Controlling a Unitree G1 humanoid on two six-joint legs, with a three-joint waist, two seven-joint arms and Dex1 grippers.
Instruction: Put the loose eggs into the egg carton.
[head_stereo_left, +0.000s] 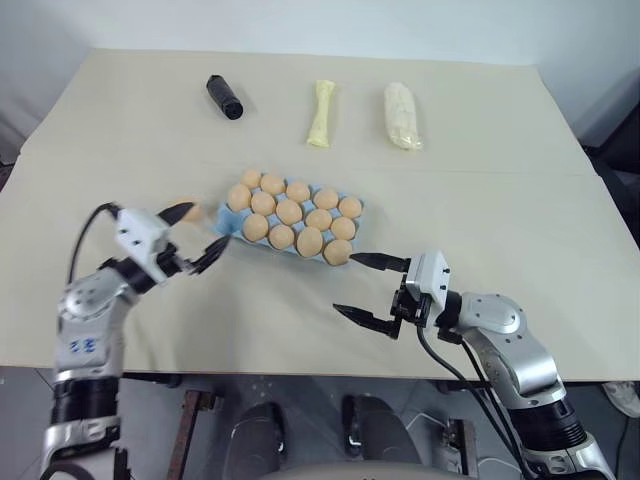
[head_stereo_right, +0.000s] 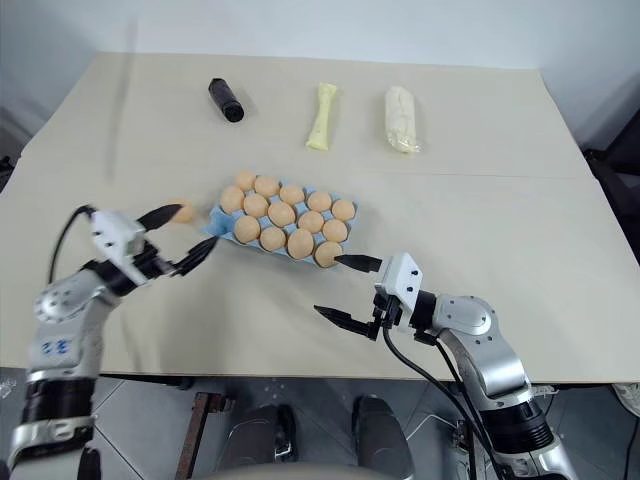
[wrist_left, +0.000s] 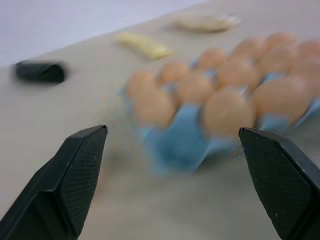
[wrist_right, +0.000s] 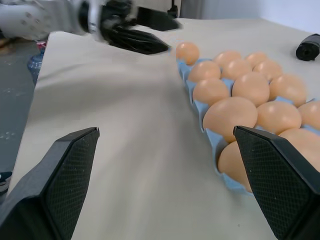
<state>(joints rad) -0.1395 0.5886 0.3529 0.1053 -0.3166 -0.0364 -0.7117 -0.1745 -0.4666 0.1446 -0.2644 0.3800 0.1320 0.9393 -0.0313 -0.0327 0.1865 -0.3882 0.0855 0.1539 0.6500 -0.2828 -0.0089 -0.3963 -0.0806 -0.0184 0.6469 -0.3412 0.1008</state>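
The light blue egg carton (head_stereo_left: 222, 214) lies mid-table with several orange-tan eggs (head_stereo_left: 289, 212) in its cups. One loose egg (head_stereo_left: 186, 211) is just off the carton's left end, beside the far finger of my left gripper (head_stereo_left: 208, 225); I cannot tell whether it rests on the table. That gripper is open, level, pointing at the carton's left end, with nothing between its fingers (wrist_left: 80, 170). My right gripper (head_stereo_left: 345, 283) is open and empty in front of the carton's near right corner, pointing left. In the right wrist view the loose egg (wrist_right: 187, 52) sits past the carton's (wrist_right: 212, 140) far end.
At the back of the table lie a black cylinder (head_stereo_left: 224, 97), a yellow bag (head_stereo_left: 321, 113) and a cream bag (head_stereo_left: 402, 116). The table's front edge (head_stereo_left: 300, 372) runs close behind both grippers.
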